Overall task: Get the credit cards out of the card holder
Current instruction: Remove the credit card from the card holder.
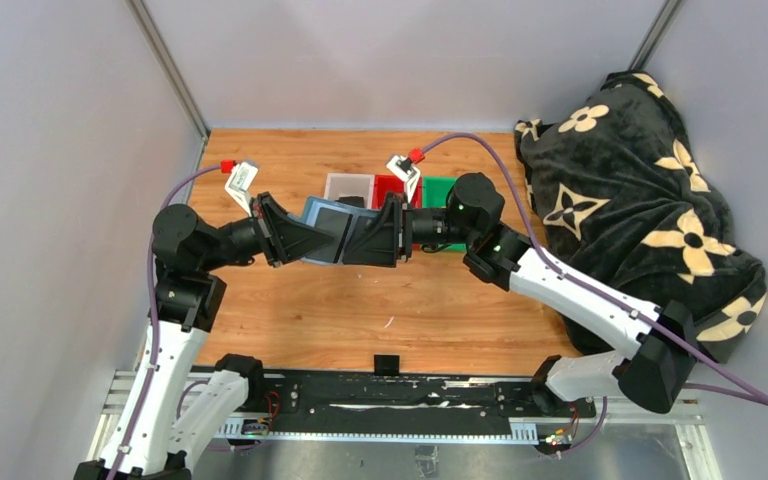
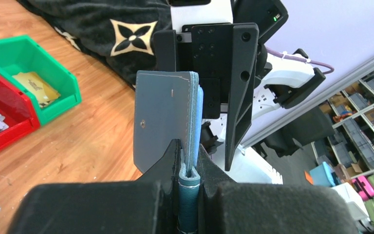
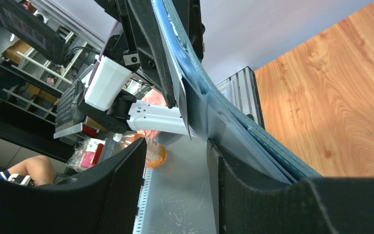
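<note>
- left gripper is right up in the lens, clamped tight on the bottom edge of the holder; the holder stands upright out of it, folded nearly flat, with a sliver of lighter blue lining showing on one side
- from the top view the holder hangs in mid-air over the table, between the two arms and just in front of the bins
- right gripper has its jaws about half open, with a clear gap and nothing inside; the holder's free end seems to lie against one finger rather than between the two
- cards: I can't spot one clear of the holder anywhere; the dark patch on its upper face could be a card or just the pocket, too small to call
- green bin has something yellowish in it; might be a card, can't say
- my read: picking up and steadying looks done, but the actual pulling hasn't happened
- what's left, I'd guess: spread the flap, get the right fingers onto a card edge, then slide each card out while the left keeps its pinch
</note>
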Robot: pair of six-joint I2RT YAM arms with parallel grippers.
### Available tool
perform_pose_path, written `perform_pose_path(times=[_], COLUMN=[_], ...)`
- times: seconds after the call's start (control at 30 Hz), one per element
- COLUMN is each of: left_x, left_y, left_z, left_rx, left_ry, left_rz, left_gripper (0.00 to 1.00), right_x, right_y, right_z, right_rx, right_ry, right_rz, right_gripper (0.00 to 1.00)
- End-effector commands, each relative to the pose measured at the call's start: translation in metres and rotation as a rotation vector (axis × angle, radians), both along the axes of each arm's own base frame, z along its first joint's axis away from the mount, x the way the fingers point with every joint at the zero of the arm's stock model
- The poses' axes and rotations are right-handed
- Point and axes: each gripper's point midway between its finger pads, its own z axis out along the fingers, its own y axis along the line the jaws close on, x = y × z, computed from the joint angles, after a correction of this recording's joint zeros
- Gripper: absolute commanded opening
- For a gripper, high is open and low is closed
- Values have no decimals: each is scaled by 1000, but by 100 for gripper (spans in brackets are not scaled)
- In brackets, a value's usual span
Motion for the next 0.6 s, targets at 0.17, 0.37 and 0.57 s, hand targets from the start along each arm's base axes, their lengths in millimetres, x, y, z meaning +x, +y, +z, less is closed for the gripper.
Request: perform_pose_path(times=[0.17,0.37,0.57], left_x=[-13,-11,-3], left_y=[-1,0,1], left_z=[7,-5,-17], left_rx=[-22,10,47], left_ry=[-23,-8,9], left_rz=[-47,-36,-2], left_gripper=[0,4,12], right_x=[3,-3,-7], right_y=[14,13,12], right_z=[21,36,43], right_rx=[115,169,193], right_ry=[20,17,13], right_rz=[37,77,97], right_gripper=[47,35,27])
